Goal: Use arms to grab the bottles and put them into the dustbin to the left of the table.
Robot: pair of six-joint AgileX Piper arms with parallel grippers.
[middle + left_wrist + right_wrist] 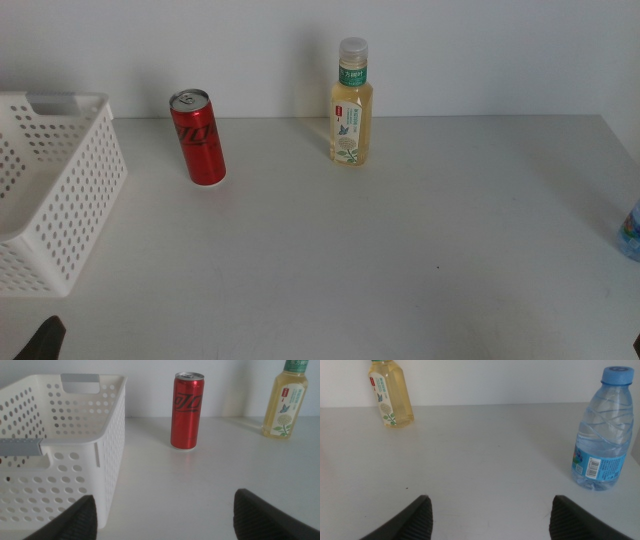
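Observation:
A slim red soda can (198, 137) (187, 411) stands upright at the back of the table (400, 260), just right of the white perforated dustbin (50, 190) (55, 450). The yellow tea bottle (352, 103) (287, 402) (391, 395) stands upright at the back centre. A clear water bottle (601, 432) with a blue cap stands at the table's right edge (630, 232), mostly cut off in the middle view. My left gripper (172, 515) is open, low at the front left, with one jaw tip showing (42, 340). My right gripper (492, 517) is open, with nothing between its jaws.
A plain white wall runs behind the table. The dustbin holds nothing that I can see. A broad stretch of bare tabletop lies between the bottles and the front edge.

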